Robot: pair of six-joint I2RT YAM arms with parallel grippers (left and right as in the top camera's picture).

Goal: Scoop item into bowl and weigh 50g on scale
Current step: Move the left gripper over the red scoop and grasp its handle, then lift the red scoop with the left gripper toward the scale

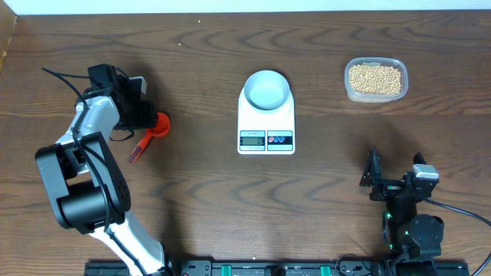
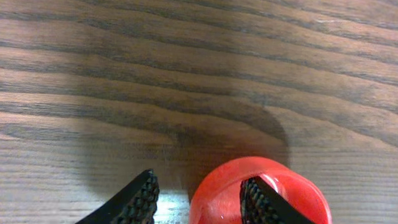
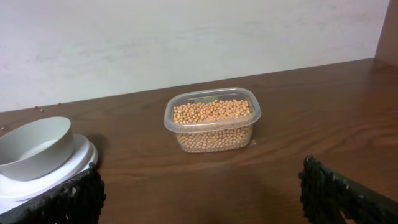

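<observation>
A red scoop [image 1: 158, 123] lies at the table's left, its handle pointing toward the front edge. My left gripper [image 1: 148, 116] is down at its cup. In the left wrist view the scoop [image 2: 224, 193] has one finger [image 2: 258, 202] inside the cup and the other [image 2: 140, 202] outside, a strip of table showing between that finger and the cup wall; the left gripper [image 2: 199, 178] is half open and closing. The pale bowl [image 1: 267, 89] [image 3: 34, 146] stands empty on the white scale [image 1: 266, 123] [image 3: 71, 163]. Tan beans [image 1: 375, 78] [image 3: 211, 112] fill a clear tub. My right gripper [image 1: 374, 181] [image 3: 200, 165] hangs open and empty.
The clear plastic tub [image 1: 349, 92] [image 3: 214, 142] stands at the back right, to the right of the scale. A pale wall runs along the table's far edge. Both arm bases stand at the table's front edge.
</observation>
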